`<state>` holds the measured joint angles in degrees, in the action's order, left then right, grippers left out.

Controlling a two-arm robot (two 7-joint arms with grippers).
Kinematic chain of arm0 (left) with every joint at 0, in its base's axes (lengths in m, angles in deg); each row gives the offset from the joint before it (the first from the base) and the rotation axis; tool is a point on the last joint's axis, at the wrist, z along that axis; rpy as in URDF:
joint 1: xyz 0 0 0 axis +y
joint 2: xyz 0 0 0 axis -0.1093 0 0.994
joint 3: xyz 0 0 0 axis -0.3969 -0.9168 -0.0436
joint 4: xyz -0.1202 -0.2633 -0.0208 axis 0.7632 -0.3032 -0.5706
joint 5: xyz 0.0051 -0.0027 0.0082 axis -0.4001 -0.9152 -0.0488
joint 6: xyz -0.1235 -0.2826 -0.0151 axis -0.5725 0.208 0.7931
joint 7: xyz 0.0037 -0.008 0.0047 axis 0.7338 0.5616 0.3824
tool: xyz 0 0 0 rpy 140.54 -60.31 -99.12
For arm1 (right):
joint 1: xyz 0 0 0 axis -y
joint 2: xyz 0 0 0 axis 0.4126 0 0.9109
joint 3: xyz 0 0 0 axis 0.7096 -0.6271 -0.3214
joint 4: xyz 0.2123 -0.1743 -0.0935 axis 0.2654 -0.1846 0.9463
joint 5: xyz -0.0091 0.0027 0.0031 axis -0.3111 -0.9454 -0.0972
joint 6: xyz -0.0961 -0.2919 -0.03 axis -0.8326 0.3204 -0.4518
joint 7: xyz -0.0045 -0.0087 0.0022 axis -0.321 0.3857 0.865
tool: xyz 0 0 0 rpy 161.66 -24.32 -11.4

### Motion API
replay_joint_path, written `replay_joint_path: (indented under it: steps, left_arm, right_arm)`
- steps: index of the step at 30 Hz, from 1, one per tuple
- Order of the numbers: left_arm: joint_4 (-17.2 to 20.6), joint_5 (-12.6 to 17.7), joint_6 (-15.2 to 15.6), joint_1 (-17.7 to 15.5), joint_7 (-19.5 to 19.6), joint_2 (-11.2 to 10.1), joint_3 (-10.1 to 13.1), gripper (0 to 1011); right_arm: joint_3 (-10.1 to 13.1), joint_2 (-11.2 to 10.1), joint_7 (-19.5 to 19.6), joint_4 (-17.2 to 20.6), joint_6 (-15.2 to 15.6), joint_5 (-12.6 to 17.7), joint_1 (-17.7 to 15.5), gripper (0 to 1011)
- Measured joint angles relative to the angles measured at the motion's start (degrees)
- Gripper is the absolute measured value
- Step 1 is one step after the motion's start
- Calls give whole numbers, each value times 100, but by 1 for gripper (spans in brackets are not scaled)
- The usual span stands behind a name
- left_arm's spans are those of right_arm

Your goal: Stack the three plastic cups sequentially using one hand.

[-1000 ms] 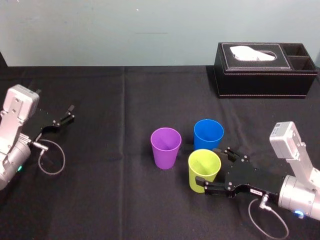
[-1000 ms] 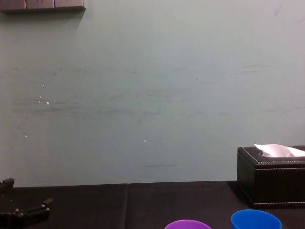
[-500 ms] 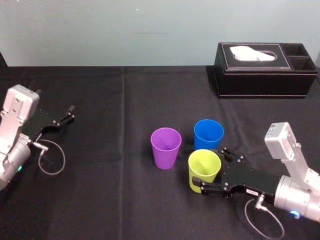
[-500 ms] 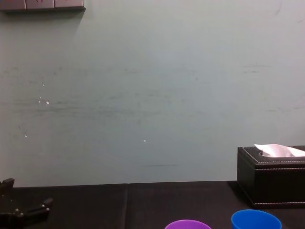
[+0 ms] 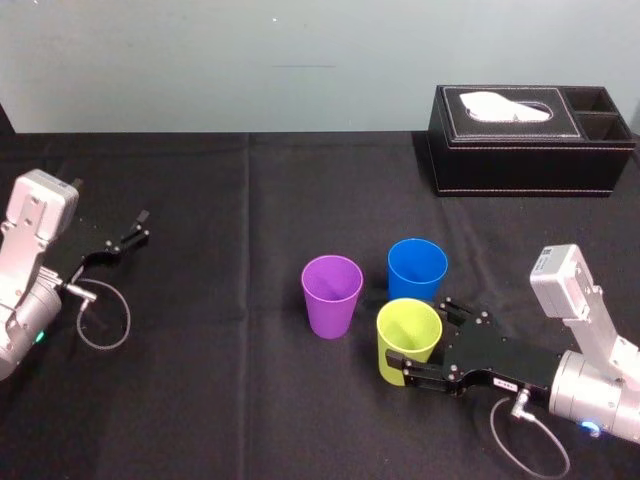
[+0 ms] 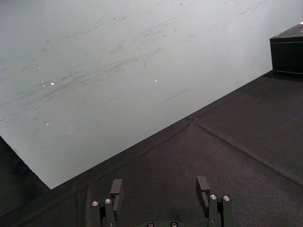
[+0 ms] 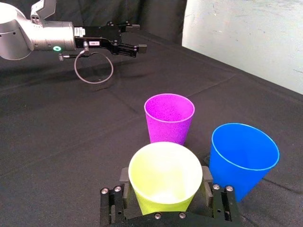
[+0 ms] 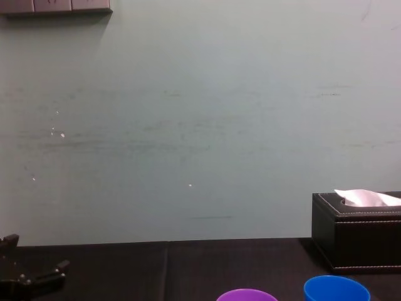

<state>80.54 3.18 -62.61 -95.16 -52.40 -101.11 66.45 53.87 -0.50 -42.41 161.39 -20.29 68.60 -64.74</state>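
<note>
At the near right of the bench (image 5: 220, 390), the right pincer (image 5: 418, 333) reaches in low from the right. It is closing on the green cup (image 5: 408, 335). From the right wrist, one finger (image 7: 124, 182) lies to each side of that cup's (image 7: 164, 182) lower wall. The cup stands upright, mouth up.

Just beyond it is the blue cup (image 5: 417, 268), also upright; whether the two touch cannot be told. The purple cup (image 5: 332, 295) is upright too, a little left of both and apart from them. The wrist camera shows purple (image 7: 169, 118) and blue (image 7: 242, 158) side by side behind the green one. From the chest, the rims of purple (image 8: 247, 295) and blue (image 8: 336, 290) show at the lower edge.

Far left on the bench, the left pincer (image 5: 135, 228) is parked, well apart from the cups, its fingers spread with nothing between them (image 6: 158, 187). It can be seen from the right wrist (image 7: 135, 37) and the chest (image 8: 37, 279) as well.

A black tissue box (image 5: 530, 140) stands at the far right, near the wall (image 8: 200, 125).
</note>
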Motion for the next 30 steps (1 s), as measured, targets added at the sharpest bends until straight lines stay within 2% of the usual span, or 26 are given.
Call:
replay_joint_path:
  steps: [6, 21, 30]
  left_arm:
    - [0, 0, 0, 0, 0, 0, 0, 1011]
    - [0, 0, 0, 0, 0, 0, 0, 1011]
    - [0, 0, 0, 0, 0, 0, 0, 1011]
  right_arm:
    - [3, -3, 0, 4, 0, 4, -3, 790]
    - [6, -7, 0, 7, 0, 7, -4, 739]
    - [267, -60, 306, 423, 14, -16, -223, 739]
